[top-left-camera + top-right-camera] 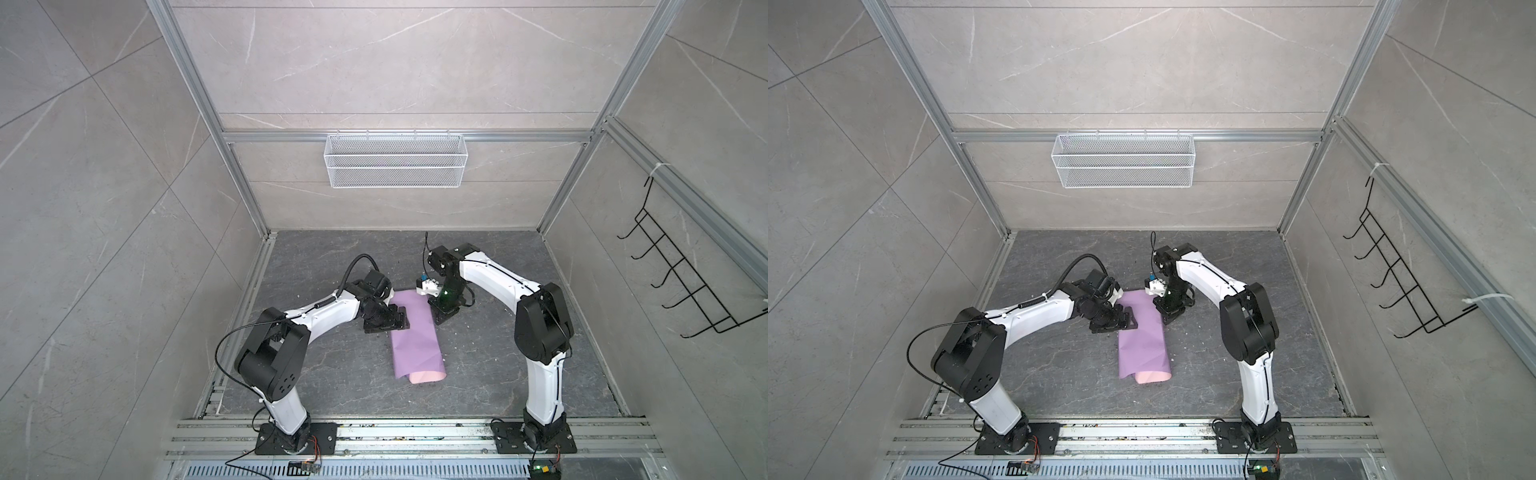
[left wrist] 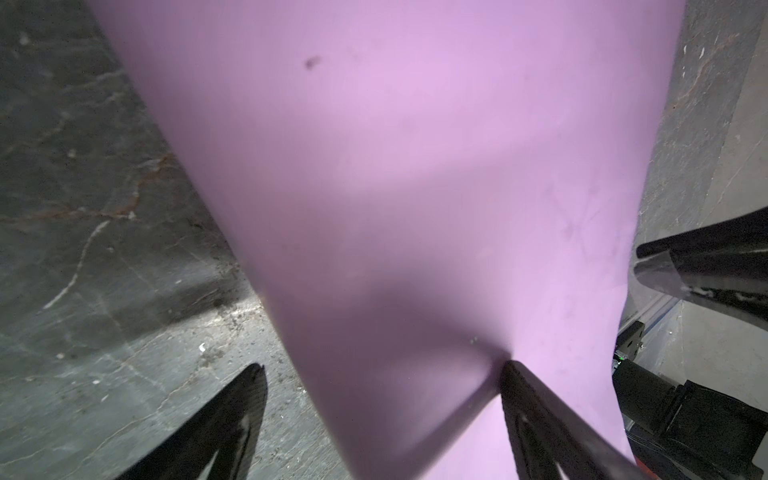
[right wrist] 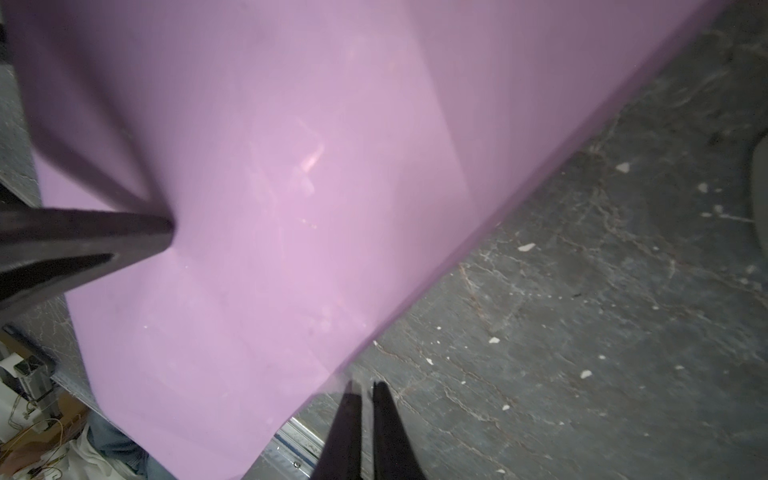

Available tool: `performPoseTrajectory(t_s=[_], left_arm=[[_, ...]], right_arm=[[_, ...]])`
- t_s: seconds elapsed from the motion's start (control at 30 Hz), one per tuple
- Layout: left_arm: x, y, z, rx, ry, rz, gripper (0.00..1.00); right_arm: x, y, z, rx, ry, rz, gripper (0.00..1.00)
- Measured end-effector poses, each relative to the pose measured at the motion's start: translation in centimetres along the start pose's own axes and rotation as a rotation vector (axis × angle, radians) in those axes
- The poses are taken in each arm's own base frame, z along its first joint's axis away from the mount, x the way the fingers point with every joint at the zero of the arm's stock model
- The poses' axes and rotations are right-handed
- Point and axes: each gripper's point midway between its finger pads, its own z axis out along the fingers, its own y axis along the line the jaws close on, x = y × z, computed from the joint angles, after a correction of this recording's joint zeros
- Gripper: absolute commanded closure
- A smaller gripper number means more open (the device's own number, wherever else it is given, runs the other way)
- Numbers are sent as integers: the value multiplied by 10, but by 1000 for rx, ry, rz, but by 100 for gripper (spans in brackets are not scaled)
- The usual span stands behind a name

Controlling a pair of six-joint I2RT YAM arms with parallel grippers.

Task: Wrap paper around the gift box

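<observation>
The paper (image 1: 415, 332) (image 1: 1142, 345) lies on the dark grey desk (image 1: 332, 374) between the two arms, a long strip running from the far side toward the near edge, lilac face up. At its near end it curls over and shows its pale pink face (image 1: 428, 377). The left pincer (image 1: 400, 319) (image 2: 380, 370) comes in from the left side of the strip near its far end, released and spread wide. In the left wrist view one of its fingers (image 2: 523, 390) presses its tip into the lilac sheet (image 2: 374, 166), denting it, and the other finger is over bare desk just beside the paper's edge. The right wrist view shows that pressing finger (image 3: 124, 237) from the opposite side, on the paper (image 3: 291, 208). The right pincer (image 1: 437, 321) (image 3: 363, 386) is at the strip's right edge, its two fingers drawn close with only a thin slit between them. Their tips meet the very rim of the sheet, but I cannot tell whether they pinch it. A small white device (image 1: 428, 286) with a blue part is at the far right corner of the paper, close against the right arm's wrist
</observation>
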Motion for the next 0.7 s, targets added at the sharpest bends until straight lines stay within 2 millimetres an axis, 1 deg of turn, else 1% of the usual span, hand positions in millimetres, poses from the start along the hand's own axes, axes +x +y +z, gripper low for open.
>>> performPoseTrajectory(t_s=[0.27,0.7], left_arm=[[0,0,0,0,0,0,11],[0,0,0,0,0,0,11]], right_arm=[[0,-2,3,3,9,8,84],[-2,1,3,-16,2,7,79]])
